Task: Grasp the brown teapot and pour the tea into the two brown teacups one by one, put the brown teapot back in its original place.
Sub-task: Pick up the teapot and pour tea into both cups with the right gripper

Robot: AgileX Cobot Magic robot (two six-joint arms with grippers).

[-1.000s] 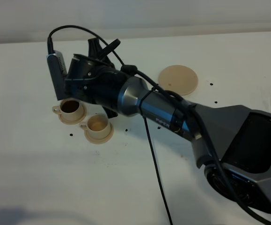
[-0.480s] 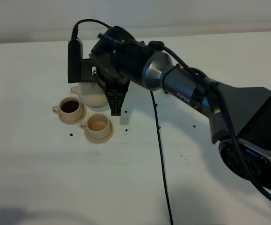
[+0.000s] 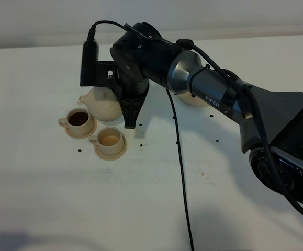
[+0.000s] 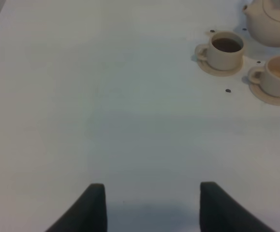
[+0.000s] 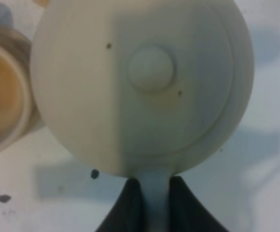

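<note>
The right hand (image 3: 130,118) reaches from the right side of the frame across to the upper left of centre, and its dark fingers (image 5: 130,205) are closed tight on the loop handle (image 5: 152,193) of the brown teapot (image 3: 103,103). The pot hangs roughly upright in that grip, with its spout (image 3: 83,99) pointing toward the left edge of the frame. The right wrist view looks straight down on its domed lid and round knob (image 5: 151,67). Whether its base touches the white surface (image 3: 46,198) cannot be told. Just in front of the pot stand the two brown teacups, each on its own small saucer. The left teacup (image 3: 78,119), nearest the spout, holds dark tea. The right teacup (image 3: 109,138), a little lower and further right in the frame, holds a much paler liquid. Both are apart from the pot and from each other. The wide flat saucer (image 3: 195,100) lies to the right of the pot in the upper middle of the frame, mostly hidden behind the arm, with only a tan sliver showing. A black cable (image 3: 178,157) hangs from the arm and runs down to the bottom edge of the frame. The left hand (image 4: 152,208) is open over bare surface, with nothing between its two fingers, well apart from the cups and pot.
</note>
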